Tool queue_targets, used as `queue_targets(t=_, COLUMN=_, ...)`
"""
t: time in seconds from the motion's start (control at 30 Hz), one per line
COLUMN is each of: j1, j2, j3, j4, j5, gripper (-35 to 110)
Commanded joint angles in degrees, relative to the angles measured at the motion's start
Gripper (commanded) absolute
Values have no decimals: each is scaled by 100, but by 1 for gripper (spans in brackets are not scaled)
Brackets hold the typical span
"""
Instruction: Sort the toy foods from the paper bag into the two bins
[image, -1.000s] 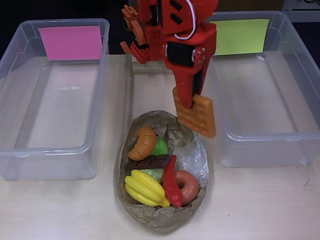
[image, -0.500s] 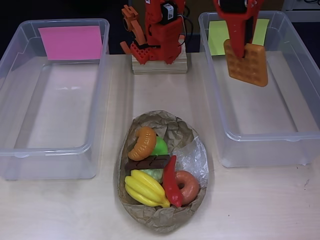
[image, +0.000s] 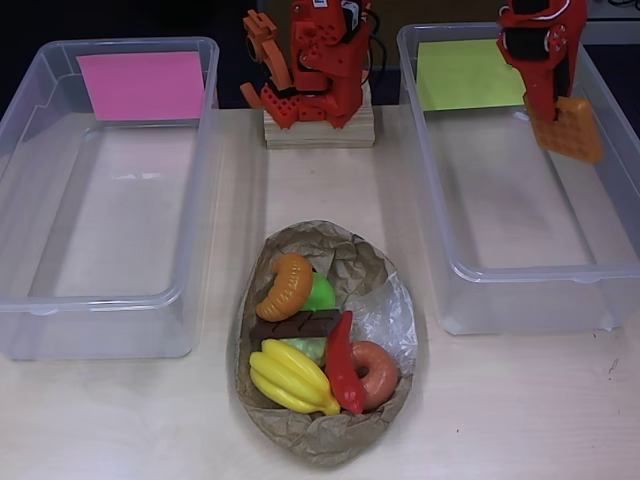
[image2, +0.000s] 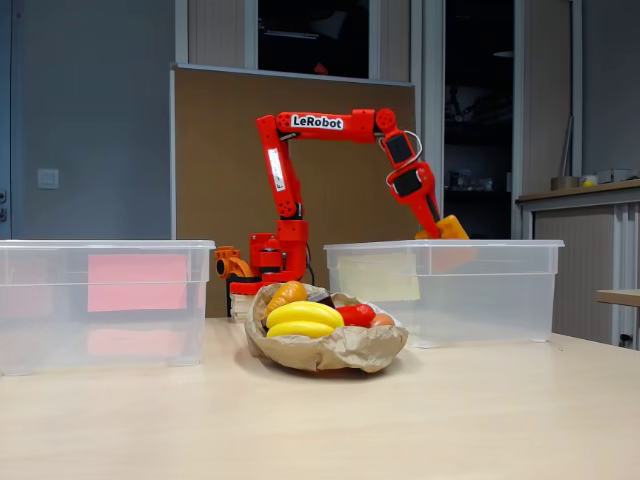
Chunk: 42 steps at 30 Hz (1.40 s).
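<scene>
The red gripper (image: 549, 108) is clamped on the upper edge of the orange waffle (image: 570, 130), which hangs from it over the far right part of the right bin (image: 455, 265), the clear tub with the yellow-green paper sheet (image: 468, 74) at its far end. In the fixed view the gripper (image2: 437, 226) and the waffle (image2: 451, 227) sit right at the level of that bin's rim (image2: 440, 244), the waffle partly below it behind the clear wall; whether it touches the bin floor cannot be told. The bin's floor around the waffle is bare. The left bin (image: 20, 110), with a pink paper sheet (image: 142, 84) at its far end, holds no toys. Between the two bins, nearer the camera, the crumpled brown paper bag (image: 325, 440) lies open like a bowl with a shiny clear patch (image: 388, 315) on its right side. In it lie a croissant (image: 285, 286) at the far left, a green apple (image: 321, 292) touching it, a dark chocolate bar (image: 295, 325) across the middle, yellow bananas (image: 290, 377) at the near left, a red chili (image: 342, 365) beside them, and a brown donut (image: 376, 372) at the right.
</scene>
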Motion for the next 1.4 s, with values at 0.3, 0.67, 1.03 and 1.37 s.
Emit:
queue_targets(t=0.3, j1=-220, j2=-35, j3=712, j4=-483, j5=264, gripper=26)
queue_targets(t=0.67, j1=940, j2=448, j3=-211, j4=527, j5=-2399, gripper=28)
queue_targets(t=1.03, j1=3234, j2=439, j3=-1872, j4=703, j5=-6715, gripper=29)
queue_targets(t=1.37, j1=5168, j2=861, j3=-123, j4=756, j5=-6504, gripper=33)
